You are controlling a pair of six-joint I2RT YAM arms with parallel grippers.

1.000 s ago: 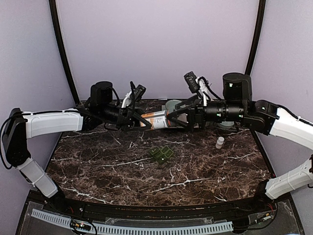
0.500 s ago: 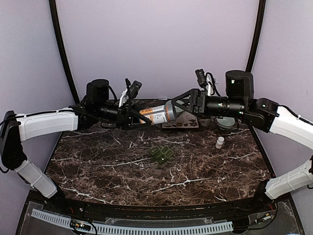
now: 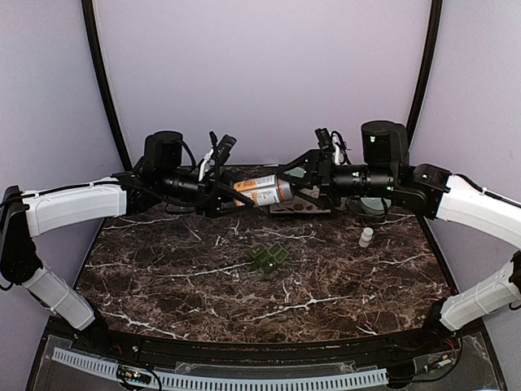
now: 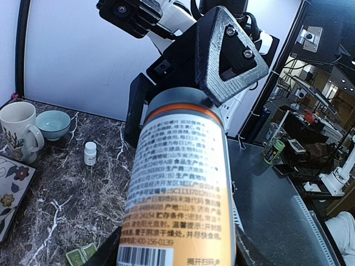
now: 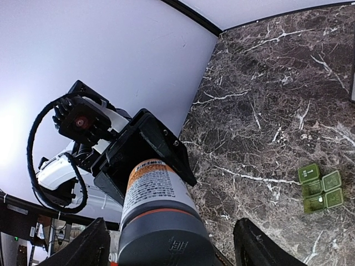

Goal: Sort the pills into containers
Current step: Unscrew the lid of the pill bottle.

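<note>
Your pill organiser (image 3: 269, 258) lies flat in the middle of the marble table (image 3: 163, 277), skewed to its edges and well apart from both arms. You can't tell what its compartments hold. Beyond it the bottle (image 3: 262, 191) hangs in the air, long axis running left to right. Its grey cap points toward the right gripper (image 3: 295, 181), whose jaws stand spread either side of it. The left gripper (image 3: 230, 198) pinches the bottle's base end. The orange-and-white label carries Chinese print, a barcode and "400-156-0139".
</note>
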